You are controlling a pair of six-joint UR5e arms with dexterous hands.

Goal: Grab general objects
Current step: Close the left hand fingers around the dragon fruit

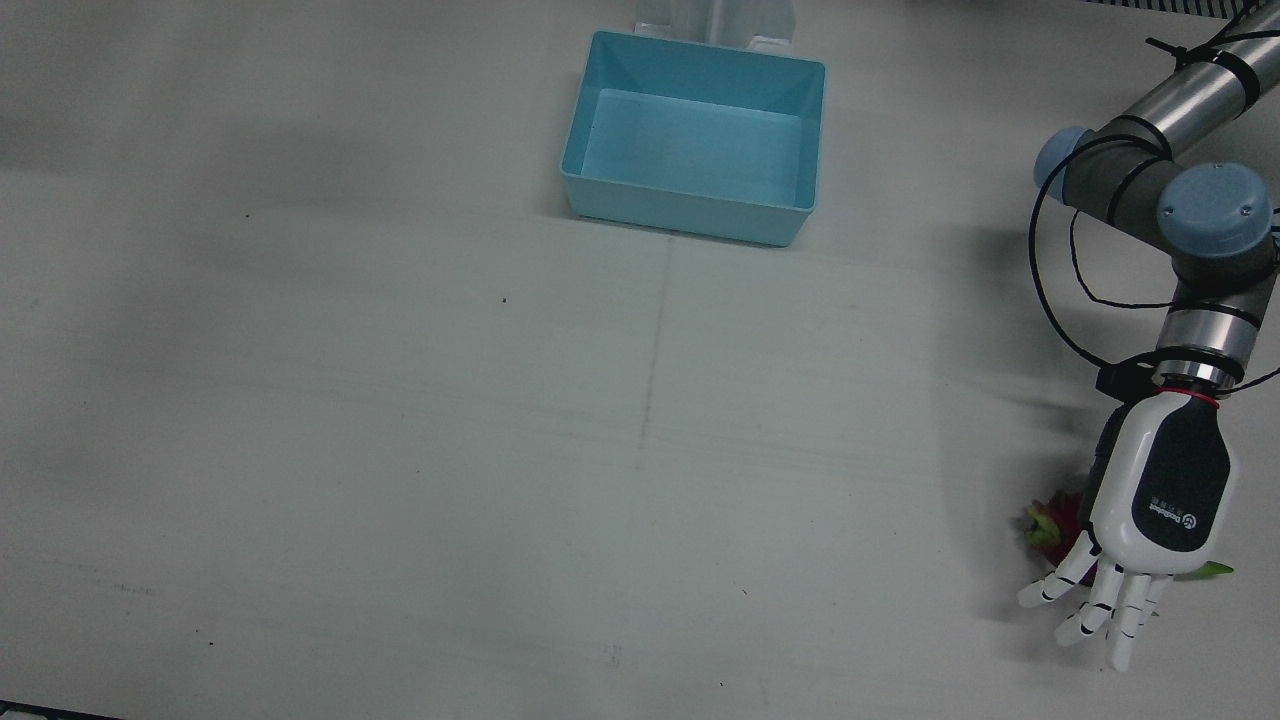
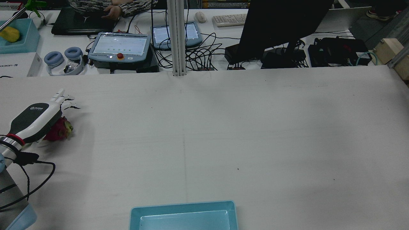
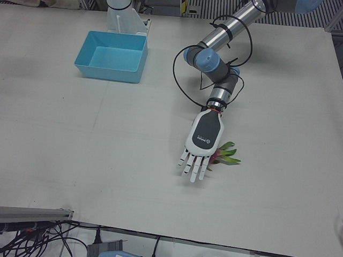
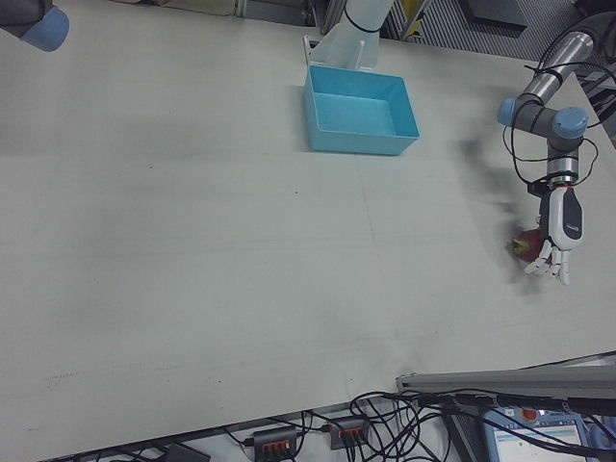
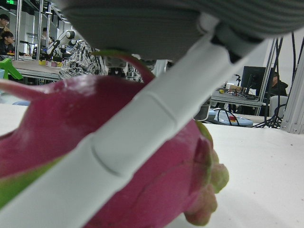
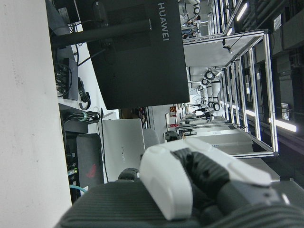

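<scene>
A pink dragon fruit with green scales lies on the white table near the robot's left edge; it also shows in the rear view and the left-front view. My left hand lies palm-down right over it, fingers stretched out and apart, covering most of it. In the left hand view the fruit fills the picture and one of the fingers crosses in front of it. My right hand shows only in its own view, away from the table; its finger pose is unclear.
An empty light-blue bin stands at the table's middle on the robot's side, far from the fruit. Beyond the far edge in the rear view sit a monitor, tablets and cables. The left arm's cable loops beside its wrist.
</scene>
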